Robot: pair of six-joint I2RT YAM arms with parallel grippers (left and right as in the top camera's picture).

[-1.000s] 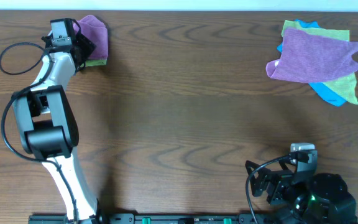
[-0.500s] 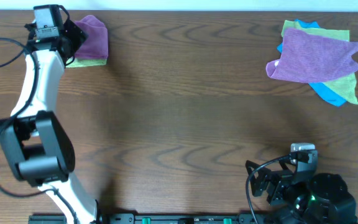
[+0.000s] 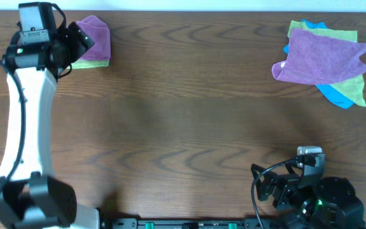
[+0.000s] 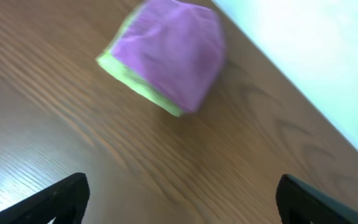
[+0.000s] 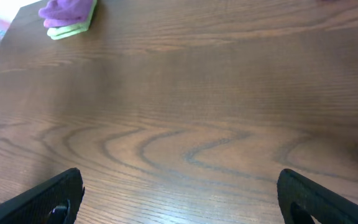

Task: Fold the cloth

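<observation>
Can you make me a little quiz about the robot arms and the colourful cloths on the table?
1. Pick one: what lies under the folded purple cloth at the far left of the table?
A) a green cloth
B) a blue cloth
C) nothing
2. True or false: the left gripper is holding a cloth.
3. Fill the gap: in the pile of cloths at the far right, the top cloth is ____.

Key: 1 A. 2 False: its jaws are wide apart with nothing between them. 3 purple.
</observation>
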